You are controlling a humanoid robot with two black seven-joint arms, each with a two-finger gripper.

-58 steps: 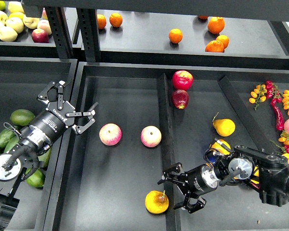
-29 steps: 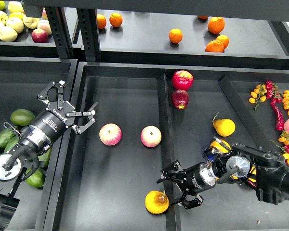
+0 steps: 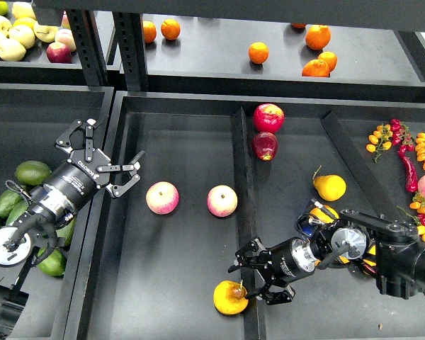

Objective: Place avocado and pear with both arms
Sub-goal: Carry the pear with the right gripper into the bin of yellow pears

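The pear (image 3: 230,297), yellow-orange with a dark blotch at its stem, lies at the front of the middle tray (image 3: 184,142). My right gripper (image 3: 255,278) is open just right of it over the divider rail, fingertips close to the fruit but not around it. My left gripper (image 3: 106,157) is open and empty above the wall between the left bin and the middle tray. Several green avocados (image 3: 32,172) lie in the left bin. The brightest green one (image 3: 54,263) is partly hidden under my left forearm.
Two pink apples (image 3: 162,197) (image 3: 222,200) lie mid-tray. Two red apples (image 3: 268,117) sit beyond the divider rail (image 3: 242,184). A yellow stemmed fruit (image 3: 329,187) and chillies (image 3: 409,159) lie on the right. Oranges (image 3: 258,52) are on the back shelf.
My right gripper has moved left along the divider, closer to the pear, closing partway. The left arm and the fruits have not moved.
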